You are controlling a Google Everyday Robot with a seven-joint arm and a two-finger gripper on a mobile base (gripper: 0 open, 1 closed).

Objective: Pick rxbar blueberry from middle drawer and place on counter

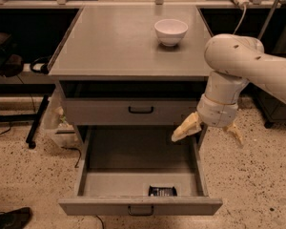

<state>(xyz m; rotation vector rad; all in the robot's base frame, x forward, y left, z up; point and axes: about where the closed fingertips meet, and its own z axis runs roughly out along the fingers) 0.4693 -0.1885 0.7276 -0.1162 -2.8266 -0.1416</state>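
The middle drawer point(109, 181) is pulled out wide open at the bottom of the cabinet. The rxbar blueberry point(162, 191), a small dark bar, lies flat inside it against the front wall, right of centre. The counter point(114, 42) is the grey cabinet top. My gripper point(207, 133) hangs from the white arm point(238, 66) over the drawer's right rear corner, well above and behind the bar. Its two pale fingers point(186, 129) are spread apart and hold nothing.
A white bowl point(171, 31) stands on the counter at the back right. A closed grey drawer front point(133, 110) with a black handle sits above the open drawer. A plastic bin point(57, 125) stands left of the cabinet; a shoe point(9, 218) is at the bottom left.
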